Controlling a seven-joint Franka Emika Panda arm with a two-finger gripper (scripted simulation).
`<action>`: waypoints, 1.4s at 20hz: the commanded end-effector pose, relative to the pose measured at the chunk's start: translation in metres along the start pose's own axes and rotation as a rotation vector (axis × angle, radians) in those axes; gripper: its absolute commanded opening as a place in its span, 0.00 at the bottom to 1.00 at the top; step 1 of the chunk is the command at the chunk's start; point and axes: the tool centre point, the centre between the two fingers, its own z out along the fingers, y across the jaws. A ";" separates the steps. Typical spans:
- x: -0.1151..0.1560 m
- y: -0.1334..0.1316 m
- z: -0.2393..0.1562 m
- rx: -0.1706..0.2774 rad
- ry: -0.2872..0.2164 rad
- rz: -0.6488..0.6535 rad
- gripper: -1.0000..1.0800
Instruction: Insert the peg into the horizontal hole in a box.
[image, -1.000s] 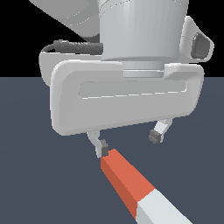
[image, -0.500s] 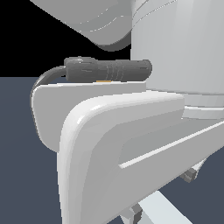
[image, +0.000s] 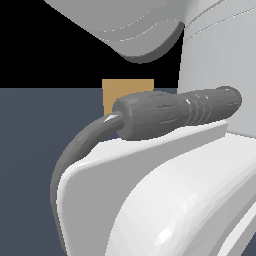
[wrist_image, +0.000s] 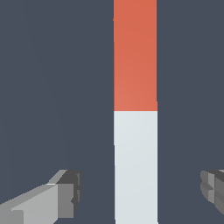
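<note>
Presently, item by item. Peg (wrist_image: 135, 111): long square bar, red-orange half and white half, lying flat on the dark bench (wrist_image: 52, 87). Gripper (wrist_image: 140, 192): jaws spread wide, one fingertip (wrist_image: 70, 192) on each side of the white half, neither touching it; judged a straddle set up for pinching that half, which would leave the red-orange end free to lead into the hole. Box (image: 127, 92): tan block, seen only in the exterior view, beyond the arm's cable (image: 170, 112) and pale housing (image: 165, 200), which hide most of it. Hole: not visible. Grasp not yet made; insertion outstanding.
</note>
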 end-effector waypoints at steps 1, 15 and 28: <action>-0.002 0.001 0.001 0.000 0.000 -0.006 0.96; -0.002 0.000 0.041 0.000 0.000 -0.006 0.96; -0.003 0.001 0.051 0.000 -0.001 -0.007 0.00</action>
